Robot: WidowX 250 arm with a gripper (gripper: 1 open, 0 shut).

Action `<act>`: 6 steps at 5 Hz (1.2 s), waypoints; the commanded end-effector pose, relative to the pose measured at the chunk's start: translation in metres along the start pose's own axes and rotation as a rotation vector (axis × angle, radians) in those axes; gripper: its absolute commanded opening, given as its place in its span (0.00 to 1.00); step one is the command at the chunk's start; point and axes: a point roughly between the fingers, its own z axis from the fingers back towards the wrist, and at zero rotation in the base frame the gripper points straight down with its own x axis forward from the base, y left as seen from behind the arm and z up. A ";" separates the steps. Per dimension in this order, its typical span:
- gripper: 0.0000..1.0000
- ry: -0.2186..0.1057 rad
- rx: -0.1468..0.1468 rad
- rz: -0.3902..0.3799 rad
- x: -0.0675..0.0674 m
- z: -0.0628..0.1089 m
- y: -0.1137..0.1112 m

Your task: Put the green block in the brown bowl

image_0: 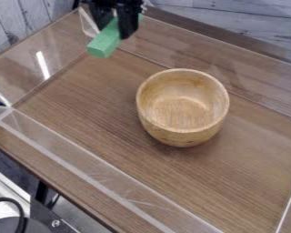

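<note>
Green block [105,43]: bright green bar at the upper left of the frame, tilted, clear of the table surface, its upper right end tucked under the dark claw
Gripper [117,29]: black, cut off by the top edge of the frame so only its lower part shows; points downward; fingers pinching the upper end of the green block, the rest of the bar sticking out down and to the left
Brown bowl [184,106]: light wooden, round, thick-walled, grain visible inside; sits upright on the table just right of frame centre; nothing inside it
Block vs bowl: well apart; the block hangs up and to the left of the bowl's rim, not over its opening
Table [99,127]: dark wood-grain top, fills most of the frame, runs diagonally from upper left to lower right
Clear walls [63,155]: transparent panels stand along the table's edges; the near one crosses the lower left of the frame, with glare patches at the left side
Lower left corner: dark frame parts and cabling below the table edge, too unclear to identify
Background: pale planked surface along the top right edge
</note>
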 end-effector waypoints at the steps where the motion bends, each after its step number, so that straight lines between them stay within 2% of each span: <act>1: 0.00 -0.054 0.001 -0.081 0.006 0.019 -0.028; 3: 0.00 -0.020 -0.030 -0.171 0.008 0.000 -0.066; 5: 0.00 0.020 -0.041 -0.224 0.010 -0.020 -0.088; 6: 0.00 0.052 -0.045 -0.242 0.007 -0.035 -0.094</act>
